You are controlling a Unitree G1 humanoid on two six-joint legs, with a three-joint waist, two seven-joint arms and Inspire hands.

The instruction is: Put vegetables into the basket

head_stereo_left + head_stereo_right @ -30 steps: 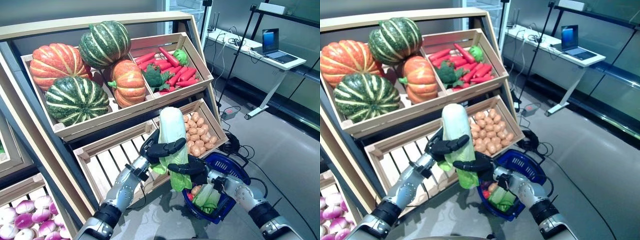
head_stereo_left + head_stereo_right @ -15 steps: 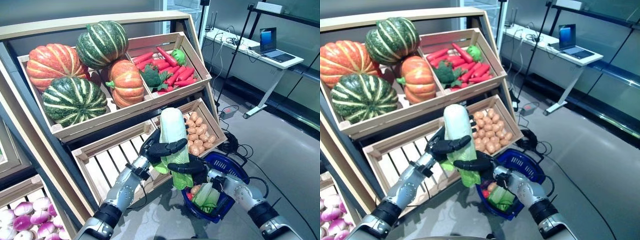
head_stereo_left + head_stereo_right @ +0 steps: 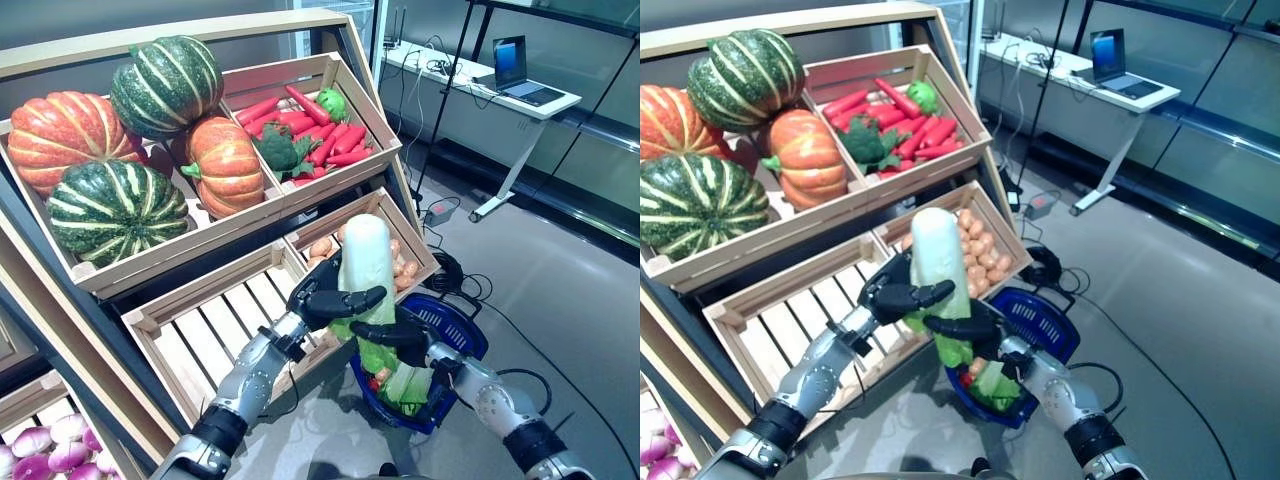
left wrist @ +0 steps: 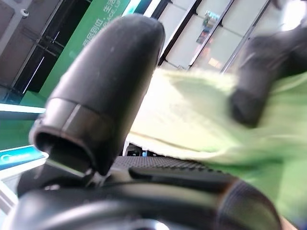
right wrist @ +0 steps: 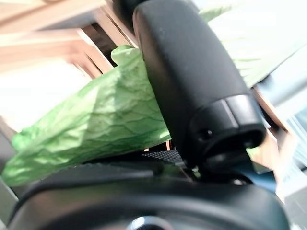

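Note:
A long pale napa cabbage (image 3: 366, 262) with green leaves at its lower end stands upright in the air, in front of the stand's lower crates. My left hand (image 3: 325, 300) is curled round its middle. My right hand (image 3: 395, 333) grips its leafy lower end from the right; the right wrist view shows the leaf (image 5: 96, 120) under the thumb (image 5: 192, 81). The blue basket (image 3: 463, 335) stands on the floor just below and to the right. It holds a green leafy vegetable (image 3: 405, 385) and small red and orange pieces (image 3: 378, 377).
The wooden stand (image 3: 200, 230) with sloped crates fills the left and middle; a slatted crate (image 3: 215, 320) lies behind my left arm. A desk (image 3: 480, 90) with a laptop (image 3: 512, 62) stands at the far right, and grey floor lies to the right of the basket.
The camera has swung, shifting the stand left in the picture. Both hands have carried the cabbage a little to the right, closer over the basket.

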